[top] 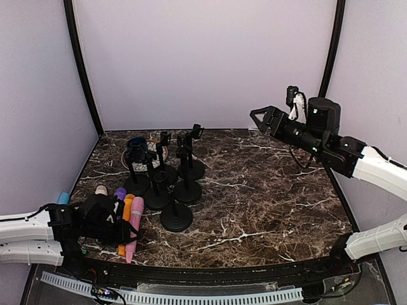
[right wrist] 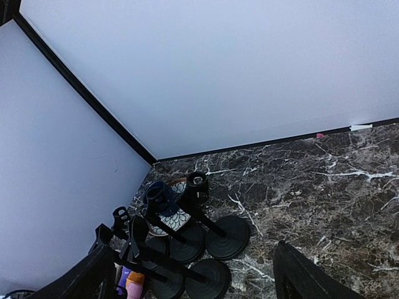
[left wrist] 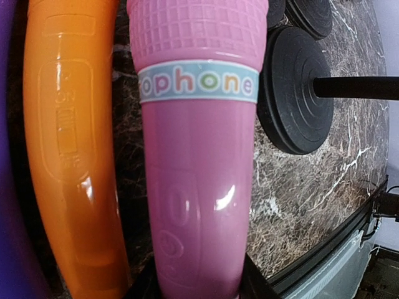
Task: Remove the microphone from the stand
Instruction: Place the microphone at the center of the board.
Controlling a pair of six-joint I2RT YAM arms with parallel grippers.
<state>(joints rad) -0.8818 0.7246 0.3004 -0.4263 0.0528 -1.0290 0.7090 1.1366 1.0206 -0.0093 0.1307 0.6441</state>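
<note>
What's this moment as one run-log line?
left claw: shut on pink microphone on table | orange microphone: alongside | right claw: open, raised, empty

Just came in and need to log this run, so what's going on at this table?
The left end effector is closed on a pink microphone that lies on the table beside an orange microphone, front left. Black stands cluster behind them; what looks like a dark blue cup sits behind the stands at the back. The right end effector hangs open above the far right, holding nothing.
</note>
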